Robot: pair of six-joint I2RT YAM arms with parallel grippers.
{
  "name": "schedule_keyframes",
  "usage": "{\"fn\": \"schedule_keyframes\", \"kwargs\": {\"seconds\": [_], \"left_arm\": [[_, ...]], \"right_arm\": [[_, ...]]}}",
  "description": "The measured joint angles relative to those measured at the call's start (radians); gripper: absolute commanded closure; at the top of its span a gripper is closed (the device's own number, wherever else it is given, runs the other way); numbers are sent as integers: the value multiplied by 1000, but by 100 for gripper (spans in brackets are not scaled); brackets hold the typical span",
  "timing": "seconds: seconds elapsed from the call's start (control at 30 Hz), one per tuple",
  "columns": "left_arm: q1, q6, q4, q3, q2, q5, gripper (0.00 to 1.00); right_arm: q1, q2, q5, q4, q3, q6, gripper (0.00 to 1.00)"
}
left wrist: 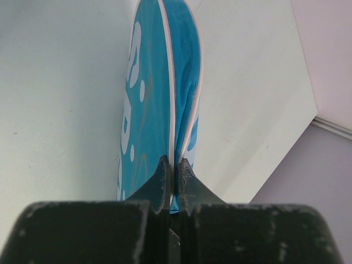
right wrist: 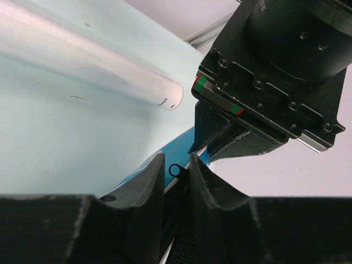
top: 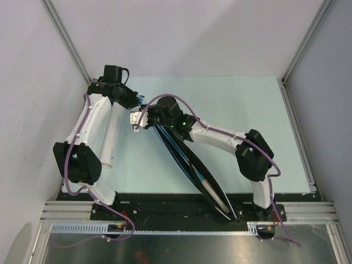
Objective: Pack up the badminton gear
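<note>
The blue racket bag (top: 192,170) with black edging stands on its edge, running from the table's middle to the near edge. Light-blue rackets (top: 168,146) lie inside its open side, with a white handle (top: 212,193) showing. My left gripper (left wrist: 175,165) is shut on the bag's white-piped far end (left wrist: 151,99). My right gripper (right wrist: 176,162) is closing around the black zipper pull (right wrist: 175,170), right beside the left gripper's fingers (right wrist: 220,140). The white tube (top: 109,140) lies on the table under my left arm. No shuttlecocks are in view.
The tube also shows in the right wrist view (right wrist: 82,55), left of the bag. The pale green table (top: 242,110) is bounded by grey walls and metal rails at the left, right and back.
</note>
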Motion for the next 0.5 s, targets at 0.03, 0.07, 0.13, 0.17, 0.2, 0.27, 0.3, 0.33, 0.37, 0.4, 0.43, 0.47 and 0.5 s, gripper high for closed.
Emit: {"fn": "schedule_keyframes", "kwargs": {"seconds": [0.03,0.07,0.13,0.17,0.2,0.27,0.3,0.33,0.37,0.4,0.43,0.47,0.5], "left_arm": [[0,-1,0,0,0,-1,100],[-1,-5,0,0,0,-2,100],[-1,-7,1,0,0,-3,100],[-1,-7,1,0,0,-3,100],[-1,-7,1,0,0,-3,100],[-1,-8,1,0,0,-4,100],[-2,-8,0,0,0,-5,100],[-1,-8,0,0,0,-6,100],[-2,-8,0,0,0,-8,100],[-2,-7,-2,0,0,-12,100],[-2,-8,-3,0,0,-14,100],[-2,-11,-3,0,0,-16,100],[-3,-14,-3,0,0,-21,100]], "right_arm": [[2,0,7,0,0,-3,77],[4,0,16,1,0,-6,78],[8,1,37,5,0,-13,81],[12,3,51,10,0,-17,83],[16,5,68,16,0,-21,84],[27,11,103,34,0,-33,90],[33,15,124,44,0,-38,95],[39,17,142,53,0,-40,99],[43,18,159,63,0,-44,100],[47,18,177,72,0,-47,100],[49,18,192,81,0,-46,100],[50,18,201,86,0,-43,100],[51,18,211,91,-1,-42,100]]}}
